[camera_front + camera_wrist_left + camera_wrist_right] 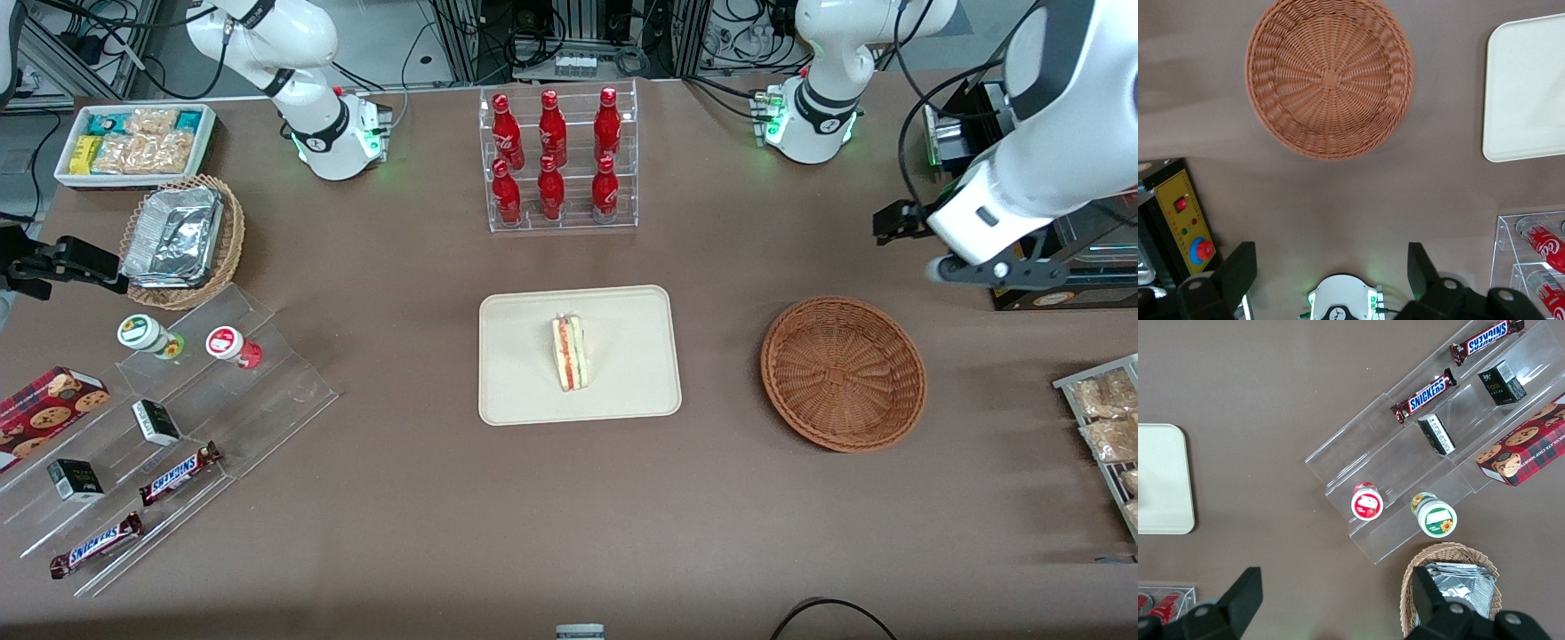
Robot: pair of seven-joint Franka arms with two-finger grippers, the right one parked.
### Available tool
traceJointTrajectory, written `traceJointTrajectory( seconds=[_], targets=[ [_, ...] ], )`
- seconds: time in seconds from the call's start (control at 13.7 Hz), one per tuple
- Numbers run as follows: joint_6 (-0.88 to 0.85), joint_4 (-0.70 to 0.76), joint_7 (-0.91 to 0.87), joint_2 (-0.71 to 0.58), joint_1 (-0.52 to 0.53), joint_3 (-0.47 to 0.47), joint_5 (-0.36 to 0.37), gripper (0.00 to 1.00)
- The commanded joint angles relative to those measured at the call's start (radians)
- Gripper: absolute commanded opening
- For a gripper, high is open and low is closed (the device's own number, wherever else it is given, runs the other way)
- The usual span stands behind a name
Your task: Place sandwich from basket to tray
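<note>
The sandwich [570,354], a pale wedge with red, orange and green layers, lies on the middle of the cream tray [524,391]. The reddish-brown wicker basket [843,373] stands beside the tray, toward the working arm's end, with nothing in it. My gripper [900,221] hangs raised above the table, farther from the front camera than the basket and well apart from it. In the left wrist view the gripper [1330,267] is open with bare table and a white robot base showing between its fingers. That view also shows the empty basket [1330,77] and part of the tray [1528,87]; the sandwich is outside that view.
A clear rack of red bottles [556,160] stands farther back than the tray. A black control box [1181,223] and a wire rack of snack packets [1107,427] sit at the working arm's end. Acrylic steps with snacks [169,418] and a tan basket of foil trays [182,236] sit at the parked arm's end.
</note>
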Motion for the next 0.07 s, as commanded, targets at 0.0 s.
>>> traceJointTrajectory(
  seconds=[0.0],
  targets=[
    [-0.034, 0.017, 0.017, -0.025, 0.011, 0.025, -0.015, 1.00]
  ],
)
